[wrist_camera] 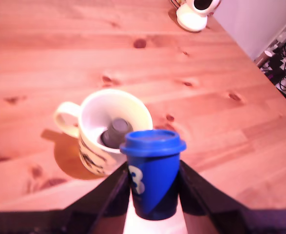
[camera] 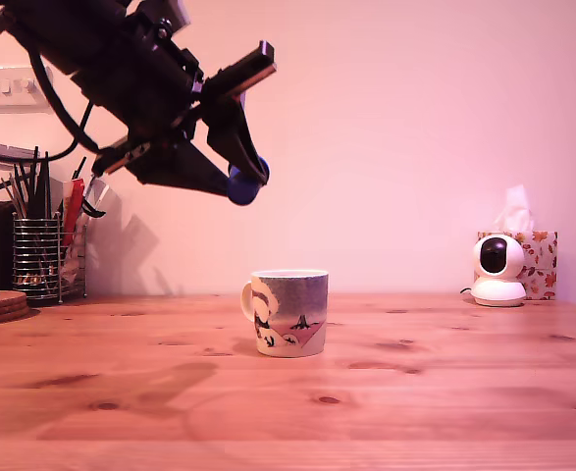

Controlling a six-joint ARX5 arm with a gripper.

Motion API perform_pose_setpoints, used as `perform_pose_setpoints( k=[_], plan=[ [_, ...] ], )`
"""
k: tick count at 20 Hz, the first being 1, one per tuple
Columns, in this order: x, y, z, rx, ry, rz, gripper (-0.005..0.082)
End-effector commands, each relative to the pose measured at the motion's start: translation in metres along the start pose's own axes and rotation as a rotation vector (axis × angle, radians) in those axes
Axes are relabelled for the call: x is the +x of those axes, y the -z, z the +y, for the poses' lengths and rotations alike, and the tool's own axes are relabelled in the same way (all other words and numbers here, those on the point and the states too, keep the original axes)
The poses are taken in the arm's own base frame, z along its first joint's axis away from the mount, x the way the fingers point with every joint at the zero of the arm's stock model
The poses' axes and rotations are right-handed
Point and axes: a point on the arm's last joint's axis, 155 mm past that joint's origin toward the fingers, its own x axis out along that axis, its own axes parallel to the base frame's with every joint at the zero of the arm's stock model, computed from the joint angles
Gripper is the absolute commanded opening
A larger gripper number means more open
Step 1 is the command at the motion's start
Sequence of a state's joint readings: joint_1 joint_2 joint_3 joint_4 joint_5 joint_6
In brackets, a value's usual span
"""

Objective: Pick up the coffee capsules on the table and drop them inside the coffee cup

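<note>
From the exterior view we see the gripper [camera: 245,175] up in the air, above the coffee cup [camera: 288,312] and a bit toward that view's left, jaws clamped on the blue capsule [camera: 244,186]. The cup sits on the table [camera: 415,392], with a white camera [camera: 498,269] and a tissue box [camera: 537,263] well off to its right.

In the wrist view we've got the blue capsule [wrist_camera: 153,175] pinched between the fingers [wrist_camera: 108,200], just short of the cup [wrist_camera: 106,129]. The dark capsule [wrist_camera: 116,132] lies inside the cup.
</note>
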State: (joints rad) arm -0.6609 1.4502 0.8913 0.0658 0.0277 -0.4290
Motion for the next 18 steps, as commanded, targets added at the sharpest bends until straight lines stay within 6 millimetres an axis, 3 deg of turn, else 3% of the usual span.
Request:
perform_pose_setpoints(
  k=[1, 9, 18],
  plan=[
    [0.011, -0.009, -0.003, 0.015, 0.013, -0.003, 0.0146],
    [0.043, -0.024, -0.009, 0.083, 0.015, 0.024, 0.0148],
    [0.063, -0.029, 0.021, 0.055, -0.026, 0.042, 0.0148]
  ],
)
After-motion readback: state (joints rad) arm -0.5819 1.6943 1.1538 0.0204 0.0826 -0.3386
